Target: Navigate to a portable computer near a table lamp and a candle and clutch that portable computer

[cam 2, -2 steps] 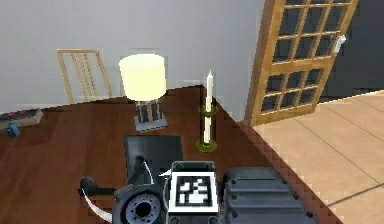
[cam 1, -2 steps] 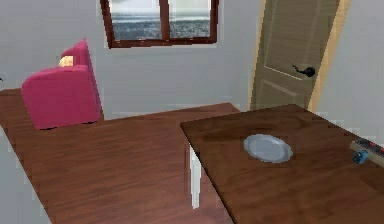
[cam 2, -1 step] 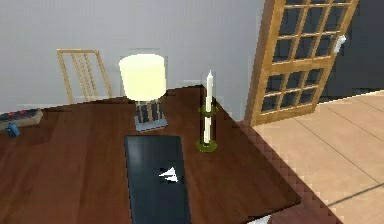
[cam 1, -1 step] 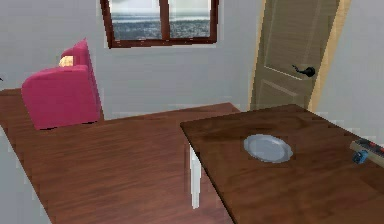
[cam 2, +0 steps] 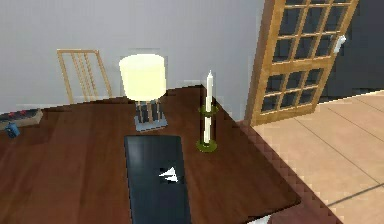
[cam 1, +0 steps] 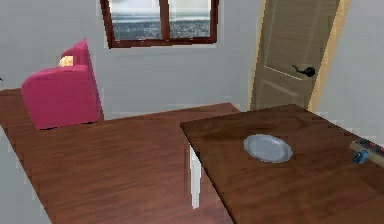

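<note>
Dark portable computer [cam 2: 157, 180] lies flat on brown table [cam 2: 60, 170], low in arm side view. Table lamp [cam 2: 144, 88], pale shade, just behind it; white candle [cam 2: 208, 110] in holder near, toward view's right. Forward view: grey plate [cam 1: 268, 149] on tabletop, pink armchair [cam 1: 62, 88] beyond. Gripper state: cannot tell.

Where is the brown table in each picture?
Forward view: the table lies lower right, bearing a grey plate.
Arm side view: the table spans lower left and middle, bearing lamp, candle and dark laptop.
Shared landmark: a small blue-grey thing, at the forward view's right edge and the arm side view's left edge.
</note>
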### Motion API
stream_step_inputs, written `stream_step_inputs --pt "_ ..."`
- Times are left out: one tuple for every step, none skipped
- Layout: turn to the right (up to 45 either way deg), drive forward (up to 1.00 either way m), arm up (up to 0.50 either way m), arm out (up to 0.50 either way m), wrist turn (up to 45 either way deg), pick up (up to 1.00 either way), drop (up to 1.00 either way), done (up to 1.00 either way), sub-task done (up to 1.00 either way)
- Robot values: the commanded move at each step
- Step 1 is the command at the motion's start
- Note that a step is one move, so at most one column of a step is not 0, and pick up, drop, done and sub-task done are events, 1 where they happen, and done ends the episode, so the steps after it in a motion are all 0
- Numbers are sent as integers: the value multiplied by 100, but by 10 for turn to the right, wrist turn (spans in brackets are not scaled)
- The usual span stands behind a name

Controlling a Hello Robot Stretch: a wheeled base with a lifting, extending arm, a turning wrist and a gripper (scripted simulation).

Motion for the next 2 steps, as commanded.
stream_step_inputs --pt "0 0 10 0 0 0 0 0 0" --pt "0 0 0 0 0 0 0 100 0"
